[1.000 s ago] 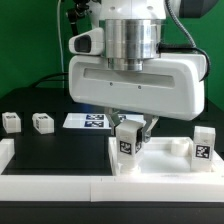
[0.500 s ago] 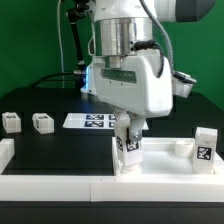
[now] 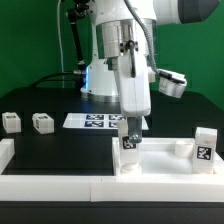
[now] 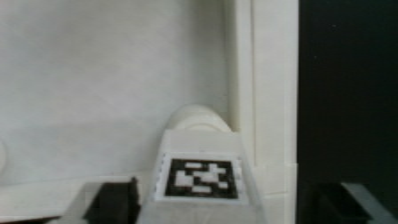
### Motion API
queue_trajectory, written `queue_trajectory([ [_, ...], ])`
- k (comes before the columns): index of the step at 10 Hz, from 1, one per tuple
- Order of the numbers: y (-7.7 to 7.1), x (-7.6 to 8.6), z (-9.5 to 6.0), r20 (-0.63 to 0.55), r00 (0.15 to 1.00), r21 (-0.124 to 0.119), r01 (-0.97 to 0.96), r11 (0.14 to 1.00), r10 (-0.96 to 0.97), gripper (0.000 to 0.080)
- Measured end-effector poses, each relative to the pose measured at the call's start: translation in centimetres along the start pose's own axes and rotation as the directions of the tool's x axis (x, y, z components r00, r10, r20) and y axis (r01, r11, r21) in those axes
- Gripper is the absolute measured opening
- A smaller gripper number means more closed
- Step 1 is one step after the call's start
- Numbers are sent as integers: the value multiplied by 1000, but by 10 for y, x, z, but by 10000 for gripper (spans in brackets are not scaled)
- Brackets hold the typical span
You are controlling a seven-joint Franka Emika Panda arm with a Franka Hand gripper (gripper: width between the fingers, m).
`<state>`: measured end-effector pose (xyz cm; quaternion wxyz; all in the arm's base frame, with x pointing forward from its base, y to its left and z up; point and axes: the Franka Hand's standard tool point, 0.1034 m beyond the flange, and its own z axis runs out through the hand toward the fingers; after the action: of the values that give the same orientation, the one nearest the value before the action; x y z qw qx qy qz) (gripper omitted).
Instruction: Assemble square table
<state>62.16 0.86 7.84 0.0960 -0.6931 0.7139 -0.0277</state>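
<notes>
Exterior view: bright, even light, source unclear, backdrop green. Matte black table (image 3: 70, 150) swallows light, reads flat. Large white rimmed plastic slab (image 3: 165, 160) nearly washed out, shadows faint. Wrist view: soft, grainy. Small white tagged block leg (image 4: 199, 135) blurred, tag edges smeared.

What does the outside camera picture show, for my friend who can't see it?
A robot arm's end effector reaches straight down onto a small white tagged leg standing upright on a corner of the white square tabletop. A second leg stands at the exterior view's right; two loose legs sit at its left near the marker board.
</notes>
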Motion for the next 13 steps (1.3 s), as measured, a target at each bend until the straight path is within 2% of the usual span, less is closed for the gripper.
queue_trajectory([
  [1, 0, 0, 0, 0, 1000, -1, 5, 1000, -5, 589],
  [2, 1, -4, 0, -13, 986, -44, 167, 985, -168, 589],
  [3, -1, -11, -2, -28, 950, -77, 307, 949, -310, 637],
  [4, -2, -10, -2, -23, 937, -68, 346, 936, -348, 637],
  [8, -1, -9, -1, -3, 800, -75, 598, 798, -600, 649],
  [9, -1, -7, -1, 2, 738, -73, 673, 736, -674, 649],
  [10, 3, 5, 1, -18, 672, -54, 738, 672, -740, 649],
  [11, 10, 14, 4, -11, 597, -62, 800, 597, -802, 649],
  [13, 13, 16, 6, 3, 481, -64, 875, 480, -877, 649],
])
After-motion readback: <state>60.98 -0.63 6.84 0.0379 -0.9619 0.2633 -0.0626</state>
